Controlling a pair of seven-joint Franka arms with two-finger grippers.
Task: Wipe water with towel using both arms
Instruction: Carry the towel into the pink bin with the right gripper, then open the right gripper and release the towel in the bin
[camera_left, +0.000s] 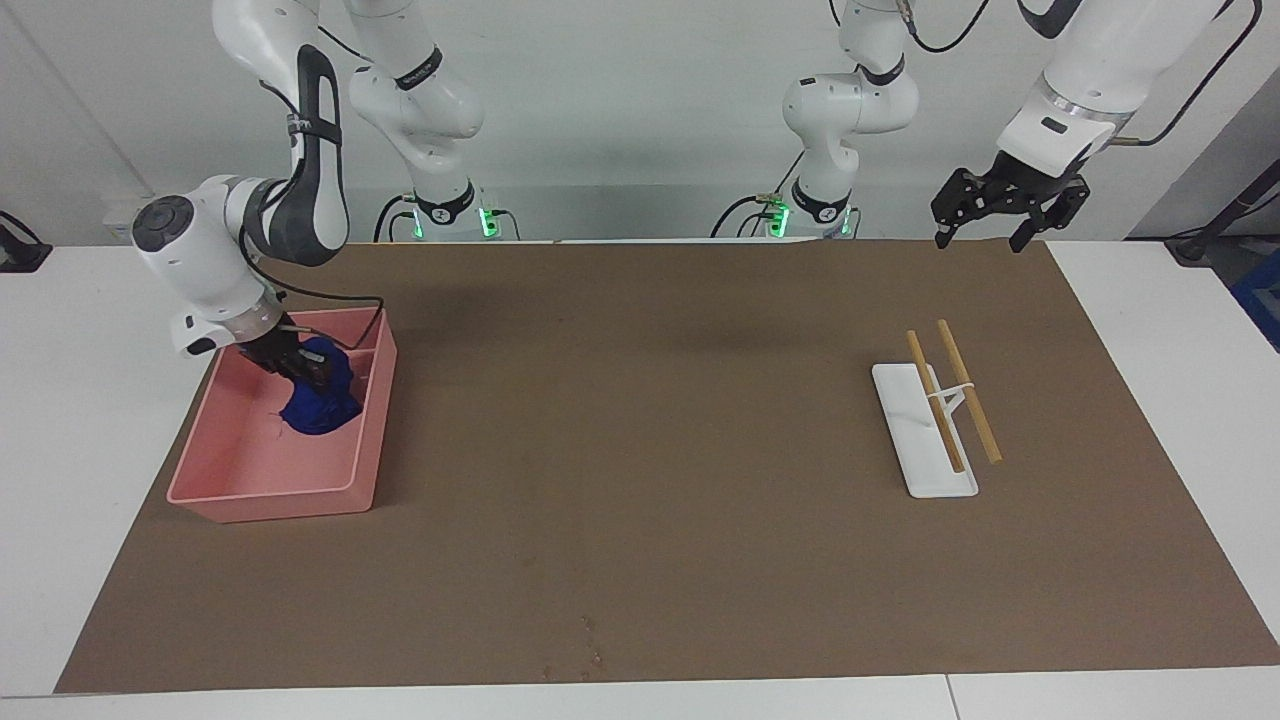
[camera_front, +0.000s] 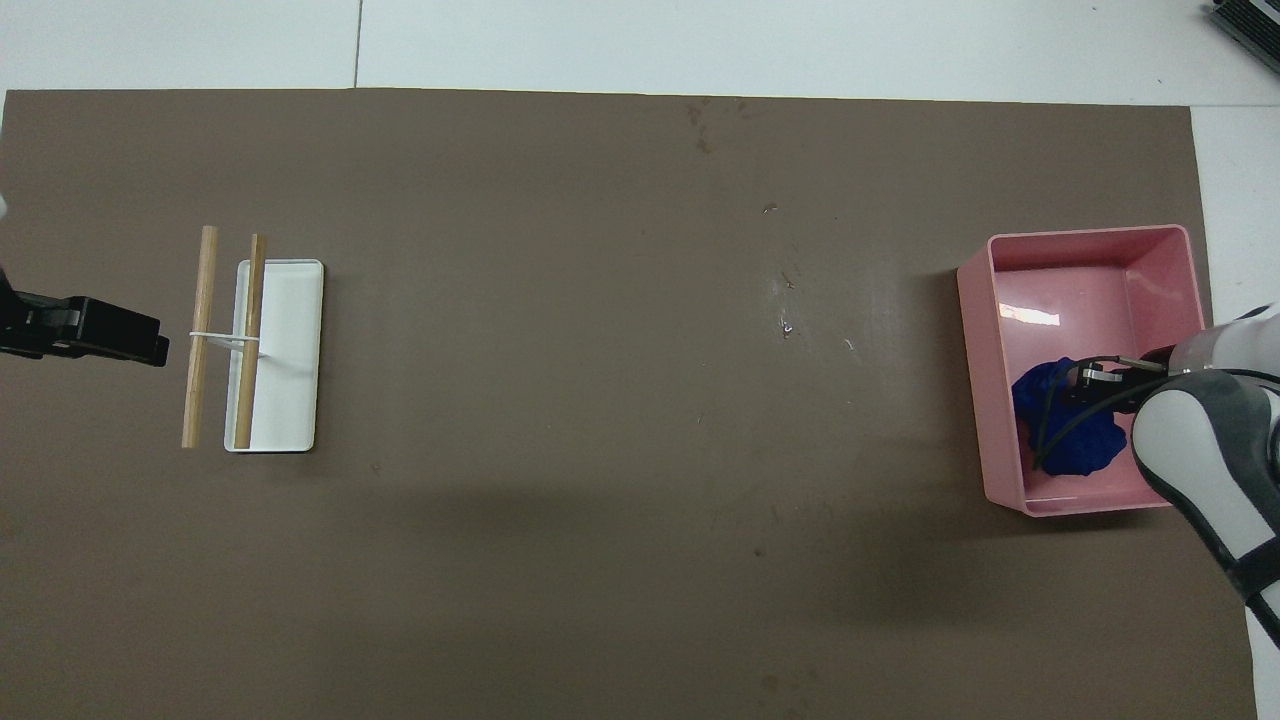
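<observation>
The deep-blue towel (camera_left: 318, 405) lies bundled on the floor of the pink tray (camera_left: 270, 495), at the end nearer the robots. My right gripper (camera_left: 305, 372) is down in the tray and opening to let go of the top of the towel. In the overhead view the towel (camera_front: 1075, 445) sits under the right gripper (camera_front: 1078, 385) inside the tray (camera_front: 1090, 235). My left gripper (camera_left: 990, 215) waits open and empty in the air over the mat's edge at the left arm's end (camera_front: 100, 335). I cannot make out a damp blotch of water; only a few small shiny specks (camera_front: 787, 300) show mid-mat.
A white flat stand (camera_left: 925, 440) with two wooden sticks (camera_left: 968, 392) across it lies toward the left arm's end, also in the overhead view (camera_front: 285, 360). A brown mat (camera_left: 640, 500) covers the table. Small dark specks (camera_left: 590, 640) lie near its edge farthest from the robots.
</observation>
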